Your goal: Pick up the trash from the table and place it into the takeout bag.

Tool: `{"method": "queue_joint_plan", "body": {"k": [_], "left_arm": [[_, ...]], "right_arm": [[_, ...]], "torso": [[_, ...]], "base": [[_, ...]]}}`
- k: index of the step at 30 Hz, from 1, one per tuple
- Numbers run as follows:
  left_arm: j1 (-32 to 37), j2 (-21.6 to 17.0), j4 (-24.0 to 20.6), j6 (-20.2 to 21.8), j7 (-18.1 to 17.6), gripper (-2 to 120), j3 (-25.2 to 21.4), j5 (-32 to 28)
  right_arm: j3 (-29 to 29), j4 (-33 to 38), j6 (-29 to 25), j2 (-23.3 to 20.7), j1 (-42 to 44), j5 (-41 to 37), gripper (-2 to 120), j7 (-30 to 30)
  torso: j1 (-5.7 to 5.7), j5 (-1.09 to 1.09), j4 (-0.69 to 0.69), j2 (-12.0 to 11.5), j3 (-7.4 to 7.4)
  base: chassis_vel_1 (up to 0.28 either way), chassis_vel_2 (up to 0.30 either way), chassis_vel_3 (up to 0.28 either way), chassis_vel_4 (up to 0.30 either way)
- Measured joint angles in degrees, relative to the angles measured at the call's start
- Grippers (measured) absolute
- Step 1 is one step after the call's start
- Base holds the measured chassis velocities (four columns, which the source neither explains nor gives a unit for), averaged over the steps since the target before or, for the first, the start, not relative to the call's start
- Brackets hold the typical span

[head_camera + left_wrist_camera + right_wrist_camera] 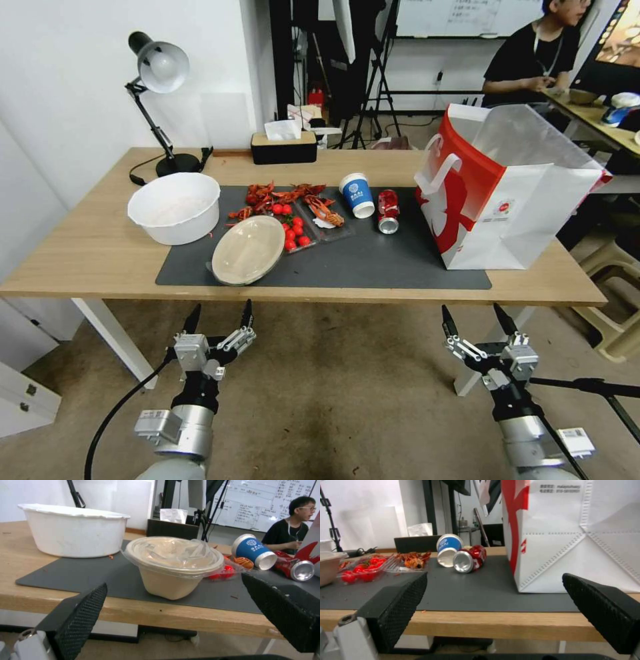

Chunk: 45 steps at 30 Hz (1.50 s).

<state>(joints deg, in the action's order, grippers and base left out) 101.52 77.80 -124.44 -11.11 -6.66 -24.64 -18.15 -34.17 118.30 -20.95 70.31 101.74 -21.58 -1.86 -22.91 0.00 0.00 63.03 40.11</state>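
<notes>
- Both arms hang low in the frame, short of the bench (100, 257): your left gripper (220, 319) sits at lower left, your right gripper (477, 319) at lower right. On each the jaws stand spread wide and hold nothing.
- The takeout bag (513, 200) stands upright at the right of the frame on the end of the dark grey mat (373, 263), mouth open. It looks light; a nudge from your right arm could tip it or slide it off the near edge.
- The crushed red can (387, 211) lies on its side just left of the bag, and the blue-and-white paper cup (357, 195) lies tipped just beside it. Both are round and likely to roll or squirt out if you close off-centre. They sit close enough that reaching for one may knock the other.
- The beige round bowl (248, 249) sits at the mat's near edge, centre-left. In the left wrist view it reads as a lidded tub with a loose clear film on top, so the film may slip in a pinch and the tub may shove off the edge.
- The clear trays of tomatoes and crayfish (293, 217) lie touching the beige bowl's far side, and the big white bowl (175, 207) is near on the left; a wide sweep could drag them along.
- At the back of the bench are a desk lamp (157, 73) and a tissue box (283, 145); tripods stand behind, over a bare concrete floor (333, 400).
</notes>
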Motion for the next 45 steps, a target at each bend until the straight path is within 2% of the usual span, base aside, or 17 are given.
{"method": "queue_joint_plan", "body": {"k": [5,14,18,24,27,32,33,36,37,39,40,42,45], "left_arm": [[-0.2,0.0,0.7,-0.1,0.1,100,0.0,0.0],[-0.4,0.0,0.9,-0.1,0.1,100,0.2,0.0],[-0.5,0.0,1.1,-0.1,0.1,100,0.2,0.0],[-0.5,-0.2,1.1,-0.1,0.1,100,0.0,-0.1],[-0.6,-0.2,1.1,-0.1,0.1,100,-0.1,0.0],[-0.6,0.6,1.6,-0.1,0.3,100,0.1,0.5],[-0.6,0.6,1.6,-0.1,0.3,100,0.1,0.5],[-0.3,0.8,1.5,-0.1,0.2,100,-0.6,0.5],[-0.3,0.8,1.5,-0.1,0.2,100,-0.6,0.5],[-0.1,0.8,1.5,-0.2,0.1,100,-1.1,0.3],[-0.1,0.8,1.5,-0.2,0.1,100,-1.1,0.3],[-0.1,1.0,1.5,-0.3,0.0,100,-1.0,0.2],[-0.2,1.1,1.6,-0.2,0.0,100,-0.9,0.2]], "right_arm": [[2.7,0.7,4.3,0.3,-4.6,2.2,100,1.4],[5.9,0.5,7.9,0.1,-11.2,5.0,100,3.8],[8.0,0.7,11.0,-0.3,-14.9,5.3,100,5.2],[13.4,1.2,19.4,-1.6,-22.4,2.1,100,9.4],[14.9,1.1,21.7,-1.7,-24.7,1.5,100,10.2],[20.3,-2.5,28.9,-1.8,-34.3,0.5,100,13.4],[20.3,-2.5,28.9,-1.8,-34.3,0.5,100,13.4],[24.7,-6.8,33.8,-1.8,-42.3,-1.2,100,17.2],[24.7,-6.8,33.8,-1.8,-42.3,-1.2,100,17.2],[26.6,-9.1,38.2,-1.1,-46.2,-2.1,100,20.9],[26.6,-9.1,38.2,-1.1,-46.2,-2.1,100,20.9],[28.4,-11.0,43.1,-0.3,-49.6,-3.4,100,25.7],[29.2,-12.0,45.6,-0.1,-51.6,-4.3,100,27.8]], "torso": [[0.00,0.00,0.00,0.0,0.00],[-0.01,0.01,0.01,0.0,0.01],[-0.01,0.00,0.00,0.0,0.01],[-0.01,0.00,0.01,0.0,0.01],[-0.01,0.00,0.00,0.0,0.01],[-0.01,-0.01,0.00,0.0,0.01],[-0.01,-0.01,0.00,0.0,0.01],[-0.01,0.01,0.00,0.0,0.01],[-0.01,0.01,0.00,0.0,0.01],[-0.01,0.00,0.00,0.0,0.00],[-0.01,0.00,0.00,0.0,0.00],[-0.01,0.01,0.00,0.0,0.01],[-0.01,0.00,-0.01,0.0,0.00]], "base": [[0.000,0.000,0.000,0.000],[0.000,0.000,0.000,0.000],[0.000,0.000,0.000,0.000],[0.000,0.000,0.000,0.000],[0.000,0.000,0.000,0.000],[0.000,0.000,0.000,0.000],[0.000,0.000,0.000,0.000],[0.000,0.000,0.000,0.000],[0.000,0.000,0.000,0.000],[0.000,0.000,0.000,0.000],[0.000,0.000,0.000,0.000],[0.000,0.000,0.000,0.000],[0.000,0.000,0.000,0.000]]}}
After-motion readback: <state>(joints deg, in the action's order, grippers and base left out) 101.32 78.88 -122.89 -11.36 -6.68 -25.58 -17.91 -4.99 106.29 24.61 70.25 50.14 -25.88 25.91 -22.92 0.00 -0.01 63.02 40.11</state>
